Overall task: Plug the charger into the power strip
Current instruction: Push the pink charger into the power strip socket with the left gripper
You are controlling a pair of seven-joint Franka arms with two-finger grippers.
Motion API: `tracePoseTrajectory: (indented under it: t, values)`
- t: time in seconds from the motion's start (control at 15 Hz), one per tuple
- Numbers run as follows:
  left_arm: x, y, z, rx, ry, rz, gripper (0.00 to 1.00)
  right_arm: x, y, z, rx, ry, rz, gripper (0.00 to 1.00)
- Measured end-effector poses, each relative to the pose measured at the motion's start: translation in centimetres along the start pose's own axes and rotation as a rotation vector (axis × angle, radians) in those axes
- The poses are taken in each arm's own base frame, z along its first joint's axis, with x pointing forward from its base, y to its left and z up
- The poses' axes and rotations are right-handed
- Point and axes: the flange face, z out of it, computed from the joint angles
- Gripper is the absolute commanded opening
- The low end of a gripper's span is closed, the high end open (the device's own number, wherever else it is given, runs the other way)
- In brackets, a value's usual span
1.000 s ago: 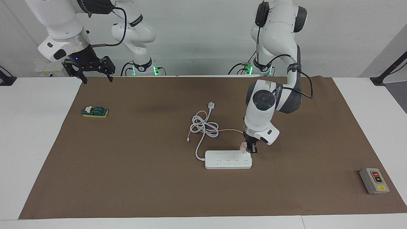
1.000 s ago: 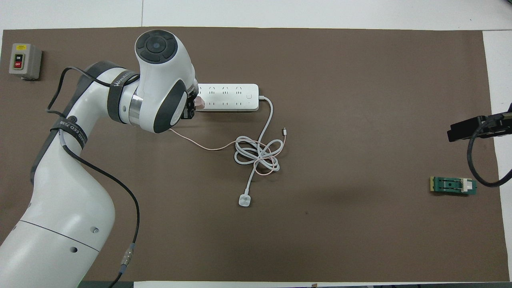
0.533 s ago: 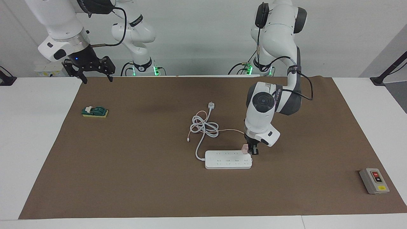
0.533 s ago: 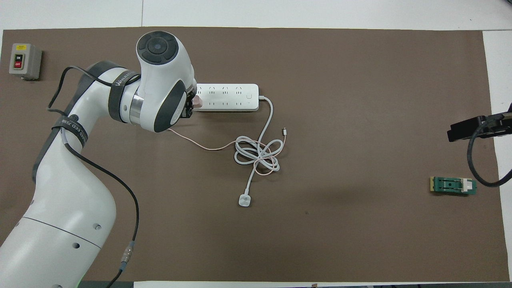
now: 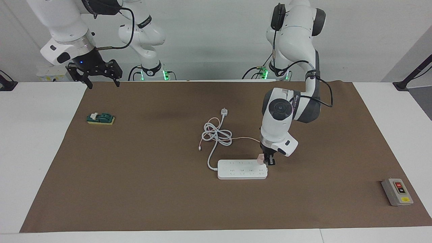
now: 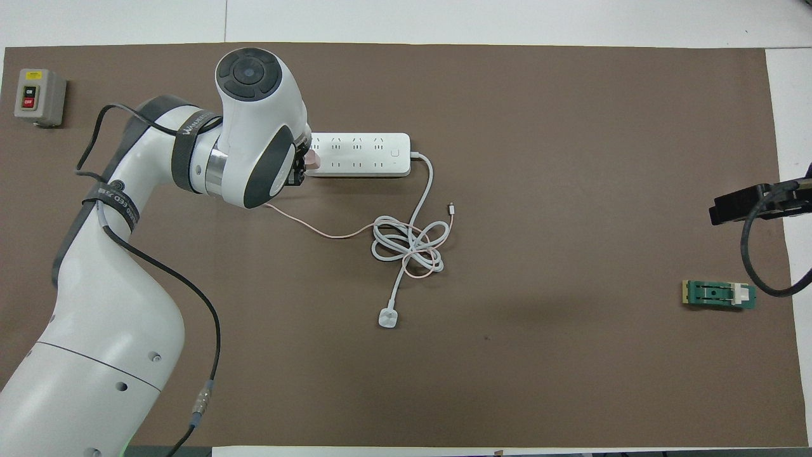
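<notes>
The pale pink charger [image 5: 260, 158] [image 6: 312, 163] sits at the corner of the white power strip [image 5: 241, 169] [image 6: 361, 154] nearest the left arm's end, on the edge closer to the robots. My left gripper [image 5: 267, 161] [image 6: 299, 176] is shut on the charger and points down, and its wrist hides part of the strip in the overhead view. The charger's thin pink cable [image 5: 240, 138] [image 6: 317, 231] trails back to a tangle of cords. My right gripper [image 5: 100, 80] waits open, raised over the mat's edge at the right arm's end.
The strip's thick white cord [image 5: 216, 135] [image 6: 409, 241] coils with the pink cable between the strip and the robots, ending in a white plug [image 5: 223, 111] [image 6: 387, 318]. A grey switch box [image 5: 397, 191] [image 6: 38, 96] and a green block [image 5: 100, 118] [image 6: 719, 294] lie toward opposite ends.
My left gripper has lowered slightly with the charger, bringing it down onto the strip's corner. The right arm has not moved.
</notes>
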Motion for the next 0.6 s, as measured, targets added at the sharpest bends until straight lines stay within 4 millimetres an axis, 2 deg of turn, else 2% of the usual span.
tracePoseTrajectory:
  t: [0.6]
  values:
    - [-0.23, 0.44, 0.02, -0.007, -0.002, 0.001, 0.00, 0.00, 0.00, 0.00, 0.000, 0.000, 0.000, 1.00]
